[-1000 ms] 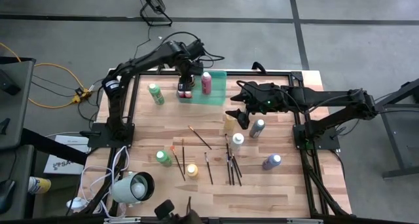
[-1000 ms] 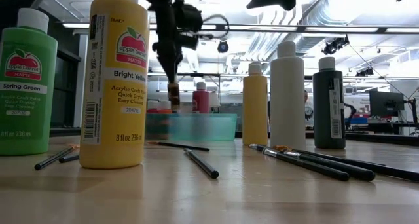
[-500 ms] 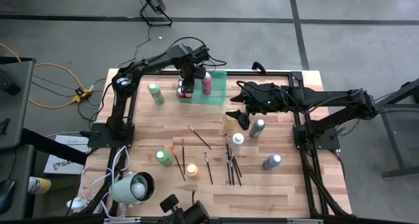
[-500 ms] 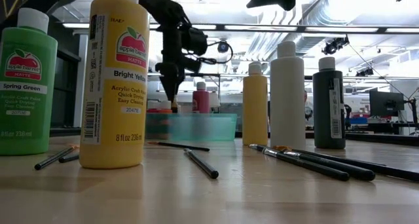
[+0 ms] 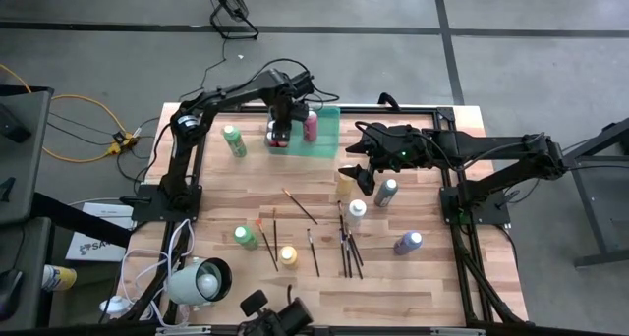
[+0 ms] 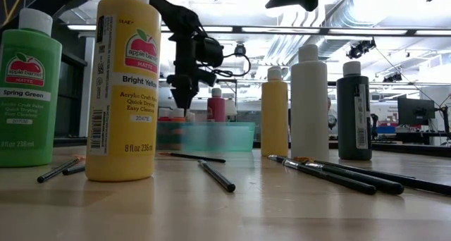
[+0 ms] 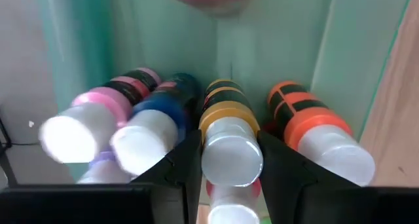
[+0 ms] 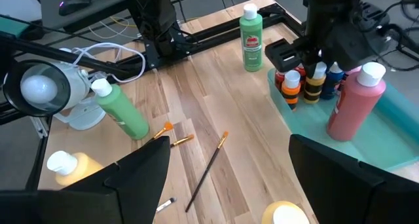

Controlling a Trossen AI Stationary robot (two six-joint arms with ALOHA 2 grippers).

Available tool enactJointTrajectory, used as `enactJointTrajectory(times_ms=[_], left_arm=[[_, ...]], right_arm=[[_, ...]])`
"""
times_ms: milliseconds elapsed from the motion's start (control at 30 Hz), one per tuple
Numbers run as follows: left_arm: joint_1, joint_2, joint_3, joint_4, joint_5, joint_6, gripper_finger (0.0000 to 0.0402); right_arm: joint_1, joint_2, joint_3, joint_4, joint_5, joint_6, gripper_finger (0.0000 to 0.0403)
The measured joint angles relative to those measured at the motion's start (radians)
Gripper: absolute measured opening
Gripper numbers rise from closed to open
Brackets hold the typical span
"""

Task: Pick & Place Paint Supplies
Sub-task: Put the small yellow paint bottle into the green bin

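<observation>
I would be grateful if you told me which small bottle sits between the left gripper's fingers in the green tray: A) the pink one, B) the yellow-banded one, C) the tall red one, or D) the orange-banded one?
B: in the left wrist view the left gripper has its fingers on either side of the yellow-banded bottle, with the orange-banded bottle outside them, in the green tray.

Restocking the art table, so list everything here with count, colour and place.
tray: one, green, far edge of table.
small bottles: at least four, white caps, in tray.
pink bottle: one, in tray.
large bottles: seven, two green, two yellow, white, grey, purple, on table.
brushes: several, dark, mid-table.
lamp: one, white, near-left corner.
left gripper: closed on a small bottle in tray.
right gripper: open, above mid-table.
</observation>
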Motion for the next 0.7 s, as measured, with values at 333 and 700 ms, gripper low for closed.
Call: enactJointTrajectory(times_ms=[333,700], left_arm=[[0.0,-0.008,-0.057,0.03,-0.004,-0.016,0.0136],[0.0,0.001,0.029,-0.007,-0.001,-0.029,0.0203]], right_arm=[[0.0,0.0,0.0,0.0,0.0,0.0,0.0307],[0.0,0.0,0.0,0.0,0.0,0.0,0.0307]])
